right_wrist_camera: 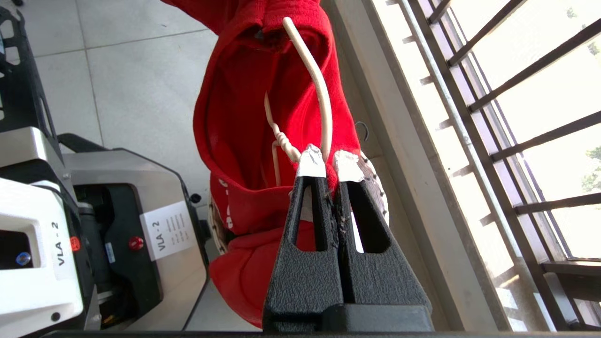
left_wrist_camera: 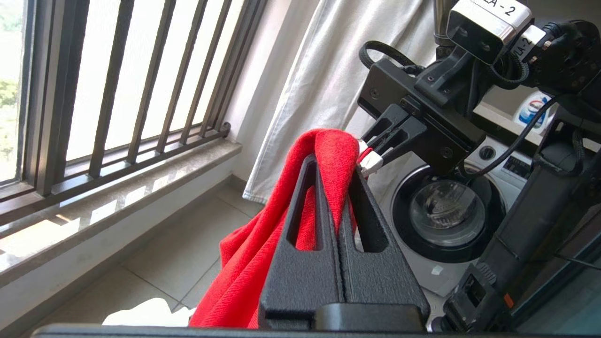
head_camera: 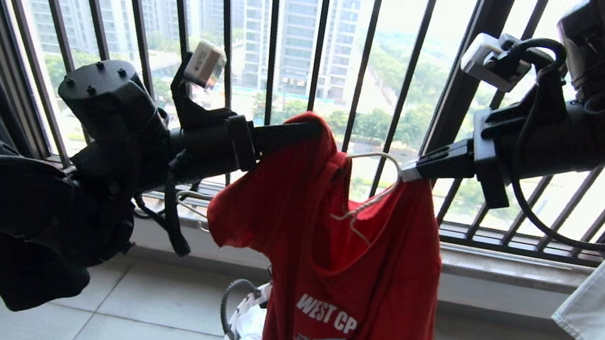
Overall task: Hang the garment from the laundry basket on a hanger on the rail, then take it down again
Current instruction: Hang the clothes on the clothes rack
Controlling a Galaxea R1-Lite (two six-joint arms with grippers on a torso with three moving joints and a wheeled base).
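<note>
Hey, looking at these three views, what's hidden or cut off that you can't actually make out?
- Rail: in no view; above the head view's top edge.
- Hanger: most of its lower bar and one end are inside the red T-shirt.
- Laundry basket: mostly behind the shirt, cut by the bottom edge.
- Shirt lettering: folds hide its end.
- Left gripper: tips buried in cloth.
- Right gripper: its contact with the hanger is unclear.

My left gripper point(left_wrist_camera: 335, 183) has matt black plastic fingers with a grainy, pebbled texture; my right gripper point(right_wrist_camera: 328, 164) has the same rough finish, its tips wrapped in pale tape. The garment point(head_camera: 347, 273) is soft matt red knit cloth with a fine rib. The hanger point(right_wrist_camera: 319, 89) looks like smooth cream-coated wire. The floor tiles point(head_camera: 150, 303) are pale and faintly glossy.
</note>
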